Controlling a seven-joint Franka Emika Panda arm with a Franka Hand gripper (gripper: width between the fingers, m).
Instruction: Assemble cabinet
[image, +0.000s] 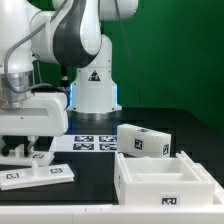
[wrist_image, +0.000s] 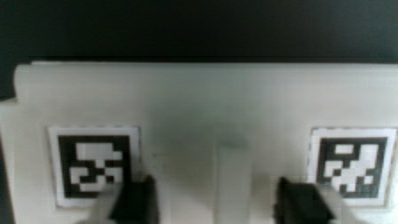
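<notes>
Wrist view is looking down on a flat white plastic cabinet panel (wrist_image: 214, 110) carrying two black-and-white square tags. The two-finger gripper (wrist_image: 214, 203) is hanging over it, its dark fingers (wrist_image: 132, 203) standing apart by the tags' inner edges with the panel's raised white handle showing between them; whether they are pinching anything I cannot tell. From the exterior view, that panel is lying at the exterior view's left on the black table (image: 100, 195), among other flat white panels (image: 45, 173). Rightward, a small white tagged block (image: 145, 143) is sitting behind an open white box piece (image: 165, 185), and the marker board (image: 90, 142) is lying before the white robot base (image: 92, 90).
</notes>
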